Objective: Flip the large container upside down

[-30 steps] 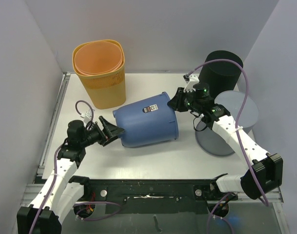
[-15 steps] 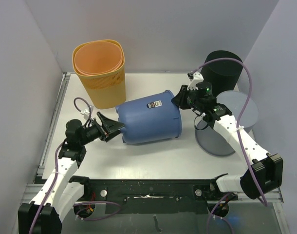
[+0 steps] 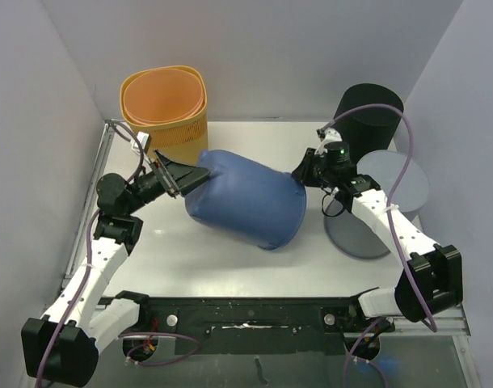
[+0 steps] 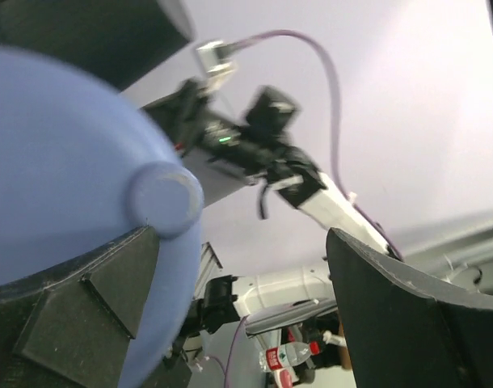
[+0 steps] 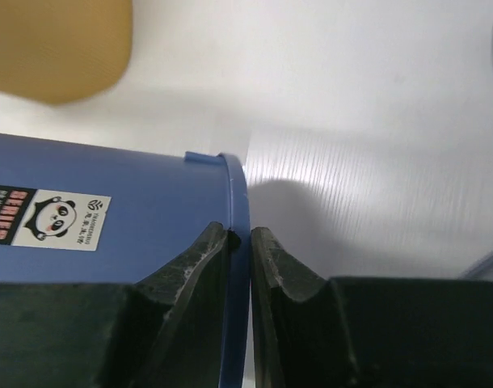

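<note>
The large blue container (image 3: 246,202) is tilted, its base raised at the far left and its rim low at the right. My left gripper (image 3: 180,174) is open, its fingers spread against the raised base. In the left wrist view the blue base (image 4: 61,162) lies over the left finger (image 4: 85,299), and the gap of the gripper (image 4: 240,242) is empty. My right gripper (image 3: 303,171) is shut on the container's rim. The right wrist view shows both fingers of the gripper (image 5: 240,234) pinching the blue rim (image 5: 235,186), beside a panda label (image 5: 48,218).
An orange ribbed basket (image 3: 166,113) stands at the back left, close behind the left gripper. A black bin (image 3: 368,109) stands at the back right, and a grey bin (image 3: 392,186) stands just right of the right arm. Walls enclose the table on three sides.
The left gripper has risen and moved back toward the orange basket, lifting the container's base. The container has gone from lying on its side to tilted base-up. The right gripper keeps hold of the rim.
</note>
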Motion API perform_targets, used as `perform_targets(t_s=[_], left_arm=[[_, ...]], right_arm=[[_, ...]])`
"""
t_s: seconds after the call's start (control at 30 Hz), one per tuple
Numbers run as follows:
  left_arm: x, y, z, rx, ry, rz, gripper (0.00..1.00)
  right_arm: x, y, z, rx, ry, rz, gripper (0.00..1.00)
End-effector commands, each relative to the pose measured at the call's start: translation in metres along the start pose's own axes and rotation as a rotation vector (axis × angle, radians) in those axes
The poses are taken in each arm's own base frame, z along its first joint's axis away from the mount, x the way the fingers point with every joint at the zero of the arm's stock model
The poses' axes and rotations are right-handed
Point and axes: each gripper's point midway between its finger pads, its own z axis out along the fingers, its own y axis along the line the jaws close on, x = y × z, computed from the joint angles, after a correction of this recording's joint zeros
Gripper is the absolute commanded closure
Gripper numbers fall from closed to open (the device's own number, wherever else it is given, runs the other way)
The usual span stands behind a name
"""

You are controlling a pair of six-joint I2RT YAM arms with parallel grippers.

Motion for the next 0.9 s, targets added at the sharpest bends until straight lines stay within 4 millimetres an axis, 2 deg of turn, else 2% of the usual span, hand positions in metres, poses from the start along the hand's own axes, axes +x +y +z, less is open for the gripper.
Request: perform_targets(t_s=[0.0,0.07,0.17,0.27,0.37,0.6,0.73,0.87], left_arm=[[0.002,-0.082,0.015,0.273,0.015,0.171,0.15],[0.008,-0.083,0.025,0.298,0.033,0.173,0.14],[0.022,-0.073,0.041,0.310,0.085,0.154,0.14],[0.032,-0.061,0.053,0.306,0.115,0.130,0.15],[0.038,-0.059,0.062,0.324,0.136,0.130,0.14],[0.063,-0.060,0.085,0.378,0.204,0.091,0.14],[0.065,-0.061,0.089,0.387,0.210,0.091,0.15],[0.064,-0.063,0.091,0.393,0.214,0.101,0.15]], right_arm=[[0.060,0.027,-0.001,-0.121,0.212,0.049,0.94],[0.062,0.026,0.001,-0.113,0.211,0.069,0.92],[0.060,0.027,0.003,-0.113,0.201,0.087,0.87],[0.056,0.025,0.004,-0.099,0.189,0.091,0.76],[0.056,0.021,0.008,-0.074,0.183,0.091,0.67],[0.053,0.013,0.014,-0.031,0.172,0.081,0.61],[0.045,0.015,0.011,-0.024,0.158,0.066,0.59],[0.026,0.016,-0.002,-0.006,0.122,0.031,0.54]])
